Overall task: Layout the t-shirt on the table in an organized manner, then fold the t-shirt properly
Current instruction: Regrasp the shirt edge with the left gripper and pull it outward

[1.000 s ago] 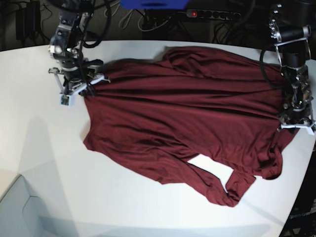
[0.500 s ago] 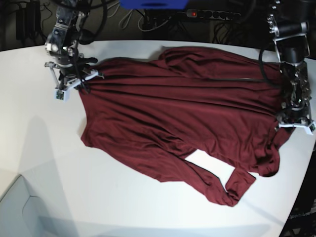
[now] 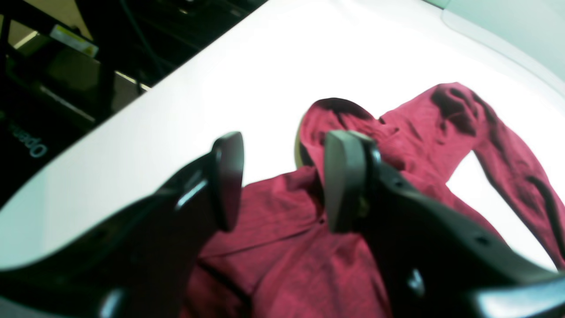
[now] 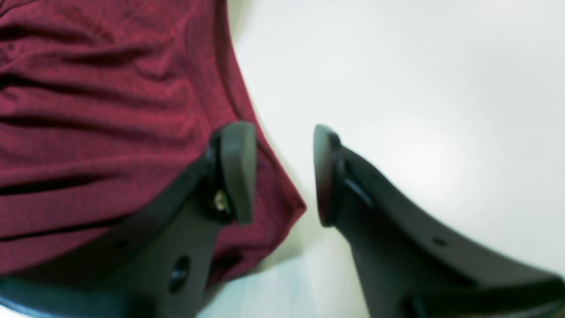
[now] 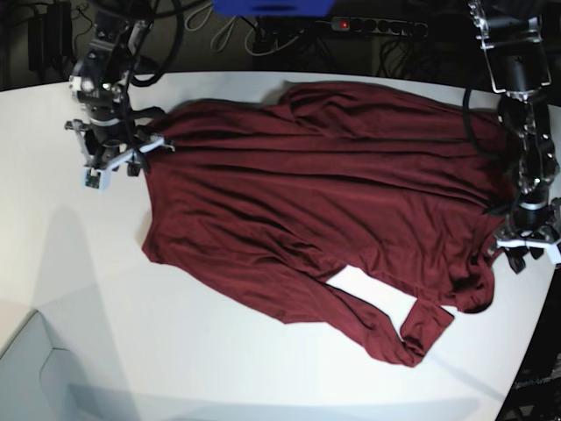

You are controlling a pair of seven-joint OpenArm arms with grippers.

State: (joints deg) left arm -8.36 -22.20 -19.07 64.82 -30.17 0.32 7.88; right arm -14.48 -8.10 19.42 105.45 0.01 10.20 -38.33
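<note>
From my console the t-shirt (image 5: pixel 324 202) lay spread and wrinkled across the white table (image 5: pixel 88 289), one sleeve (image 5: pixel 386 338) trailing toward the near edge. My right gripper (image 4: pixel 282 172) hung at the shirt's far-left corner with its arm reaching in from the back edge, and its fingers (image 4: pixel 236 170) stood apart with nothing between them, one over the cloth's edge and the other over bare table. My left gripper (image 3: pixel 282 181) pointed down over the shirt's right end near the table's curved edge, fingers (image 3: pixel 342 185) parted above the fabric without pinching it.
</note>
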